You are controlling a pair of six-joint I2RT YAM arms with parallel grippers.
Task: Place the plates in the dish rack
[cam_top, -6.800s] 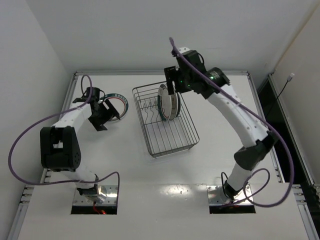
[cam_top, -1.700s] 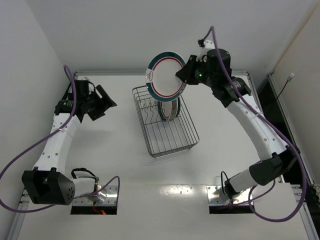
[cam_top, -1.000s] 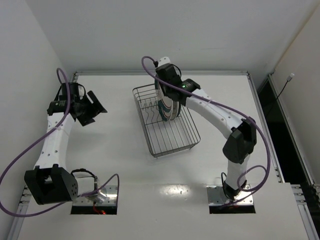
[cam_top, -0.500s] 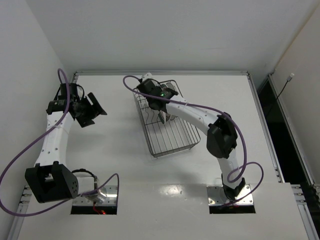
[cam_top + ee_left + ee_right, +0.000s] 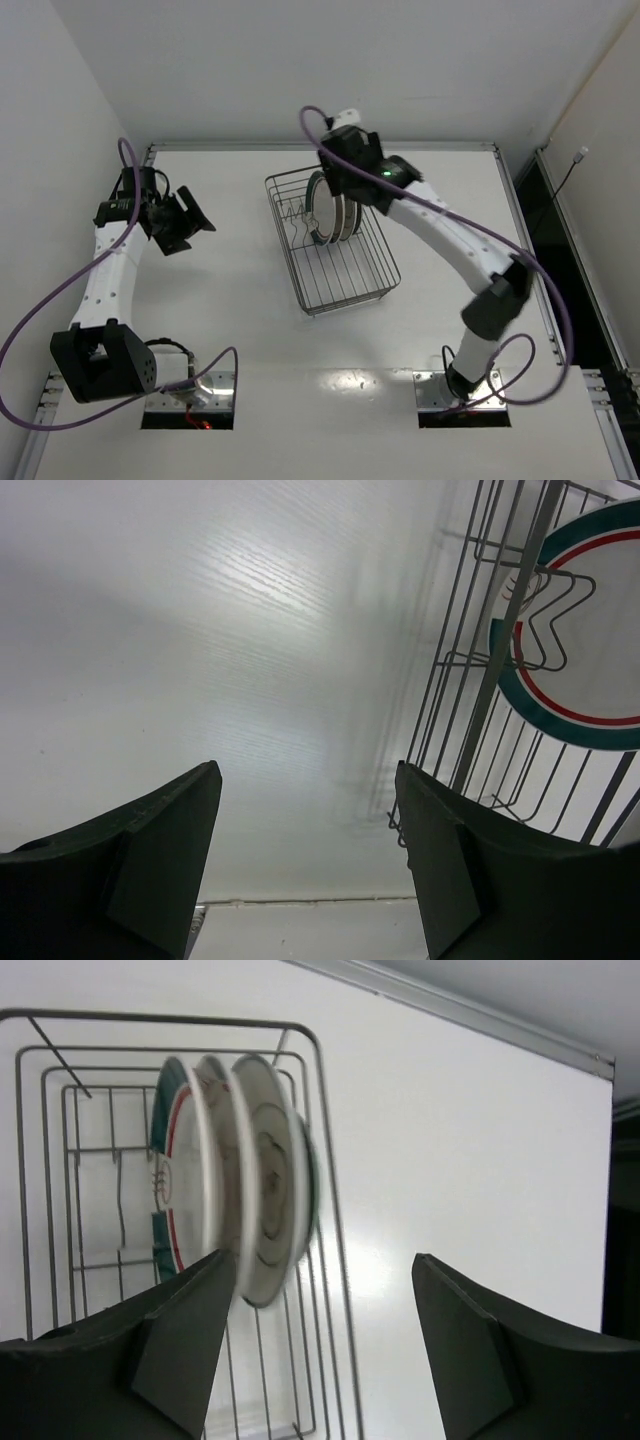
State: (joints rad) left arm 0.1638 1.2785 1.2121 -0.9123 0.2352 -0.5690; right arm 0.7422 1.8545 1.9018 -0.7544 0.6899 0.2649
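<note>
Standing on edge in the dish rack (image 5: 340, 268), the plates (image 5: 331, 206) form a tight row toward its far end, just right of the zigzag prongs (image 5: 291, 214). In the right wrist view, which is a little blurred, we count four. A teal-and-red-rimmed plate (image 5: 166, 1200) is outermost, with a second white plate (image 5: 216, 1150) pressed against it. Next comes the white plate with a dark centre motif (image 5: 270, 1188), and a dark teal plate (image 5: 312, 1195) shows only as a sliver behind. The near half of the grey wire rack holds nothing.

The right gripper (image 5: 322, 1260) hangs over the row with its fingers spread wide, and we see nothing gripped between them. Its purple cable (image 5: 312, 120) loops above the rack's far edge. Well off to the left, the left gripper (image 5: 305, 770) is also parted and empty above the white table (image 5: 220, 300). From there the rack's wire wall stands between it and the plates.
</note>
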